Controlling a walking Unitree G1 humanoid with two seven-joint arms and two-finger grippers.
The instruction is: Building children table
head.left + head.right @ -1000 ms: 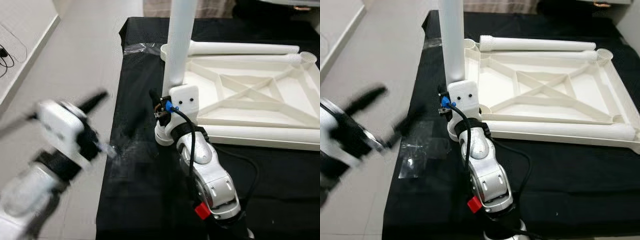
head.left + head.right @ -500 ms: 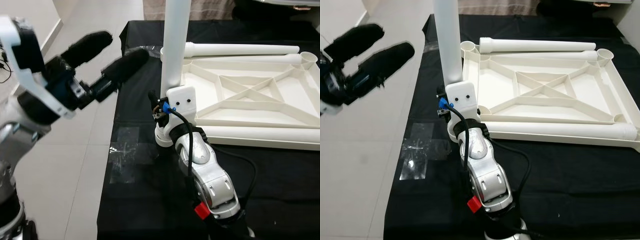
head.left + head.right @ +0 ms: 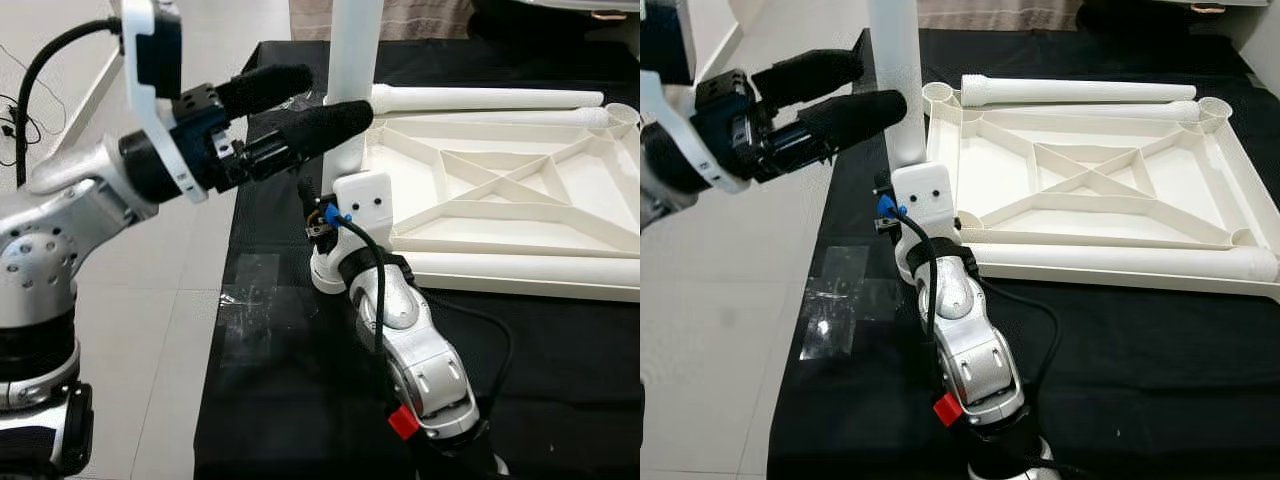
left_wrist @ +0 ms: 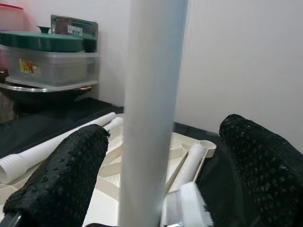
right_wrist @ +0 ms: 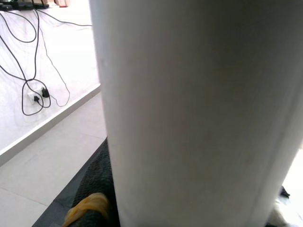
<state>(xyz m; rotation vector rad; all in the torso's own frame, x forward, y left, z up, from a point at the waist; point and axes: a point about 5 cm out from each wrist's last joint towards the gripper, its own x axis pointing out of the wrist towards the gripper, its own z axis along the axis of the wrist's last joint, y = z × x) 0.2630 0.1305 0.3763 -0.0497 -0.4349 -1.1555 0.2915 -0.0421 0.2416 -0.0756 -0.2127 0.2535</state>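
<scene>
While the upright leg is the landmark, entries run from near to far.

Right gripper (image 3: 322, 215): at the foot of the upright leg (image 3: 352, 90); its fingers are hidden behind the wrist housing, so I cannot tell whether they clamp the leg or how wide they stand.

Left gripper (image 3: 300, 105): fingers parted wide, holding nothing; in the left wrist view the leg stands between the two black fingers (image 4: 64, 175) without touching either.

Upright leg: vertical, at the near-left corner of the upturned tabletop (image 3: 1110, 180), its base behind the right wrist.

Tabletop: ribbed underside up, on the black cloth (image 3: 1160, 370), beside the leg.

Risk, tipping: if the left fingers close off-centre or push sideways, the leg could lean and bind or pop out of its corner socket.

Risk, sliding: a hard twist could likely drag the light tabletop across the cloth.

Count, legs: four, one upright and three loose legs lying down, one (image 3: 1120, 260) along the near rim, two (image 3: 1080, 90) along the far rim.

Count, tabletop: one.

Count, grippers: two.
</scene>
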